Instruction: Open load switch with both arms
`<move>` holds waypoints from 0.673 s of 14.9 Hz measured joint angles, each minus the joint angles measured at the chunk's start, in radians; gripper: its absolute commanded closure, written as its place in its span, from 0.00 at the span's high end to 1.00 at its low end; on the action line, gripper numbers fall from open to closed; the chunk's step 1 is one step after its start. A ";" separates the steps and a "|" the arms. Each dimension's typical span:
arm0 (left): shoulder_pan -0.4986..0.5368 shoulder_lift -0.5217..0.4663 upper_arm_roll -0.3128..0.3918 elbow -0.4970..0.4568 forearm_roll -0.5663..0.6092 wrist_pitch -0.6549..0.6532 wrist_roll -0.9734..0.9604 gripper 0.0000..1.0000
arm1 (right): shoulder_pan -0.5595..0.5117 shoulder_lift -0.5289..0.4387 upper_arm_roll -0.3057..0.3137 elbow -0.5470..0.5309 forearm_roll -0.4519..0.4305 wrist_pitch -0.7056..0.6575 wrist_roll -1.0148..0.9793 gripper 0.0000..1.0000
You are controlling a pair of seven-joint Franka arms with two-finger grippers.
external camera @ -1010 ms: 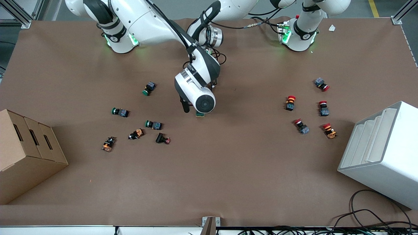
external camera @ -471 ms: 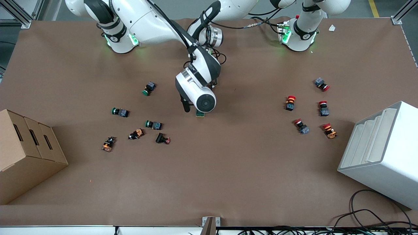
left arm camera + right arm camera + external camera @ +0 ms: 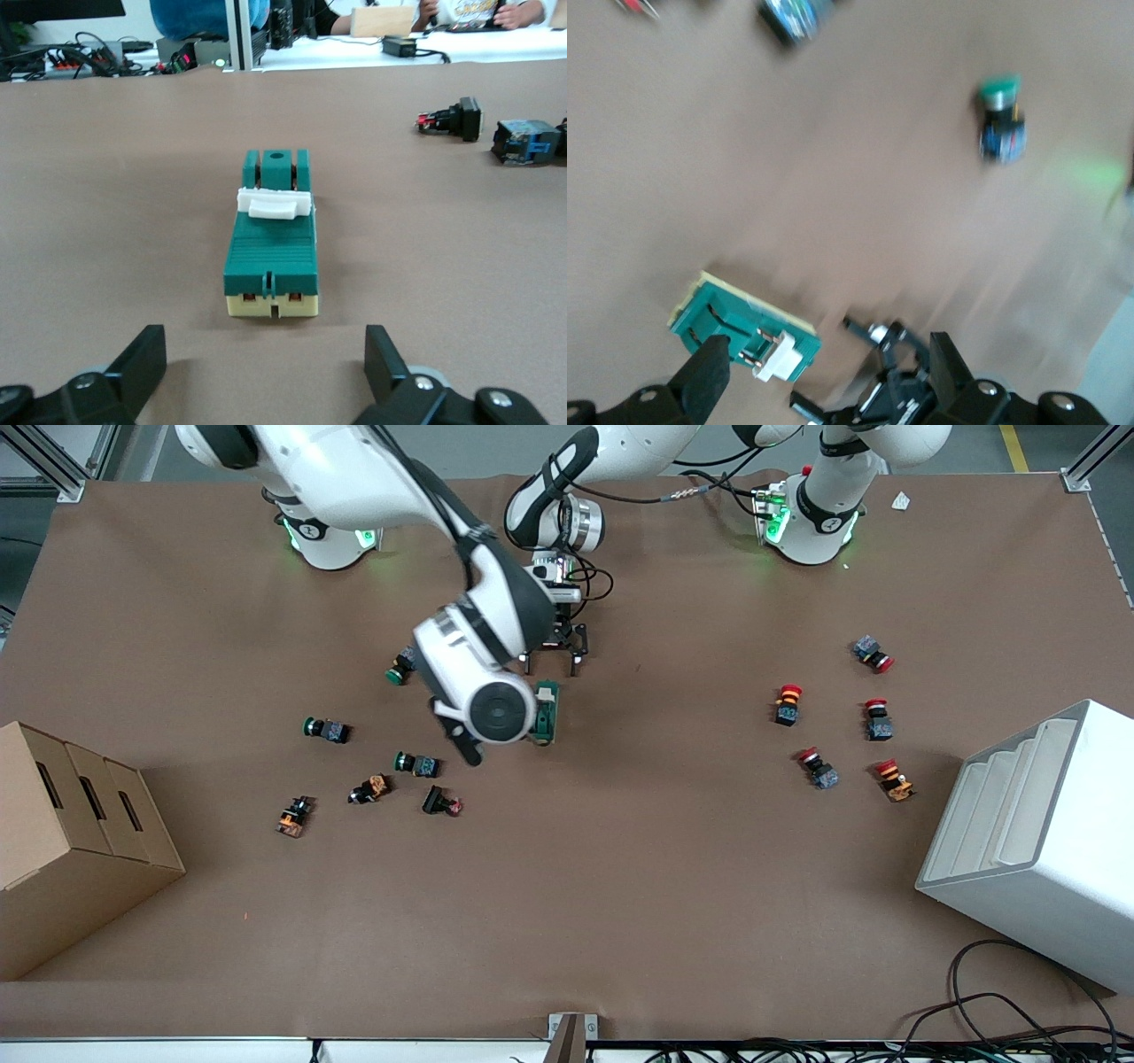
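The load switch point(image 3: 545, 711) lies flat mid-table, not held. The left gripper point(image 3: 553, 661) is spread wide beside it; the right gripper point(image 3: 824, 376), also wide, hangs above. Opening is judged done.

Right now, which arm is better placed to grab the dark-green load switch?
Left. The left gripper is open and low, and the dark-green rectangular load switch with its white lever lies lined up between its fingers. The right gripper, also open, is off to one side, its view blurred.
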 measured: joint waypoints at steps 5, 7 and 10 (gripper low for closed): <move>0.000 -0.020 -0.024 0.126 -0.274 0.019 0.160 0.99 | -0.195 -0.117 -0.007 -0.028 -0.071 -0.029 -0.539 1.00; 0.006 -0.047 -0.023 0.176 -0.361 0.019 0.212 0.99 | -0.281 -0.160 -0.009 -0.050 -0.100 -0.030 -0.750 1.00; 0.039 -0.083 -0.020 0.243 -0.514 0.020 0.329 0.99 | -0.389 -0.219 -0.009 -0.065 -0.139 -0.037 -1.021 1.00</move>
